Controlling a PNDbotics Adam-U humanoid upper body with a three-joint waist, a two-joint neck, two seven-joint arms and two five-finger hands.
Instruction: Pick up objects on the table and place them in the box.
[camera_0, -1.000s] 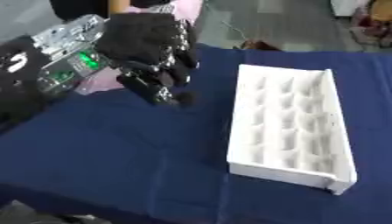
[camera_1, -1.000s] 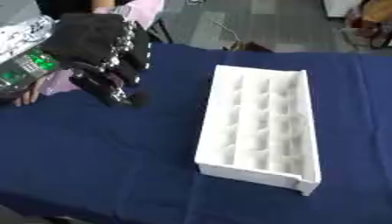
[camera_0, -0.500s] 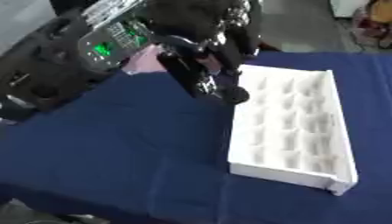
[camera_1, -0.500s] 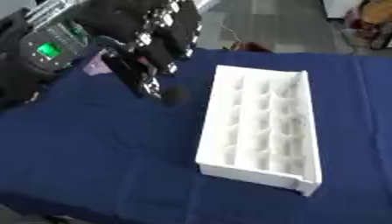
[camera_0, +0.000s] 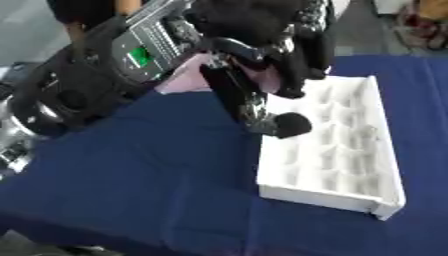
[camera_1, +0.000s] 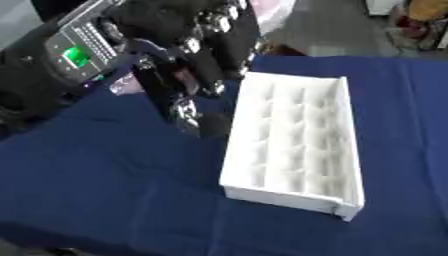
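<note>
Left robot hand (camera_0: 262, 60) now over long white box's (camera_0: 337, 145) far-left edge.

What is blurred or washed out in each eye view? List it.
Left eye view: the left hand and the dark round thing at its fingertips are smeared by motion; the white box has soft cell walls, its far end washed out. Right eye view: the same blur on the hand; the blue cloth shows no glare or hard shadow.

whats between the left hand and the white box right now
Nothing shows between them: in the left eye view the left hand hangs over the white box's far-left rim, its fingertips overlapping the edge.
</note>
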